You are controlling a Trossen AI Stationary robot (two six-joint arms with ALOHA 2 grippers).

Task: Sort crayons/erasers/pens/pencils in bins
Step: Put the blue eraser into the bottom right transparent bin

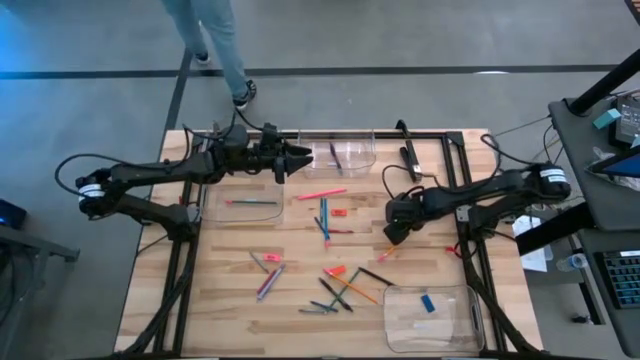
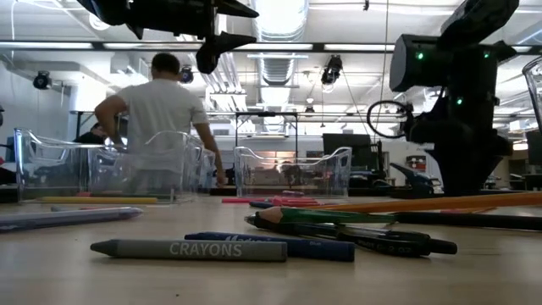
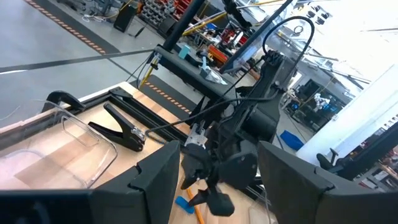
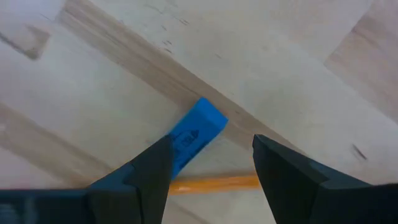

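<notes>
Setting: a wooden bench (image 1: 230, 300) in a workshop, with a person walking away beyond its far edge.
Right hand (image 4: 211, 171): low over the bench, fingers spread, holding nothing.
Blue eraser (image 4: 196, 137): lies flat on the wood between the spread fingers, nearer one finger than the other; an orange pencil (image 4: 217, 183) lies just beside it.
Left hand (image 1: 297, 160): waits raised near the far edge, fingers spread, next to a clear bin (image 1: 345, 155).
Eraser bin (image 1: 470, 320): the near clear tray, already holding one blue eraser (image 1: 428, 303), sits toward the bench's front from the right hand.
Step in hand, judged: centre the fingers over the blue block, come straight down, and close across its narrow sides without catching the pencil.
Room to move: bare wood lies around the block, while crayons and pens (image 1: 335, 292) clutter the middle, so a lifted carry to the tray looks safest.
</notes>
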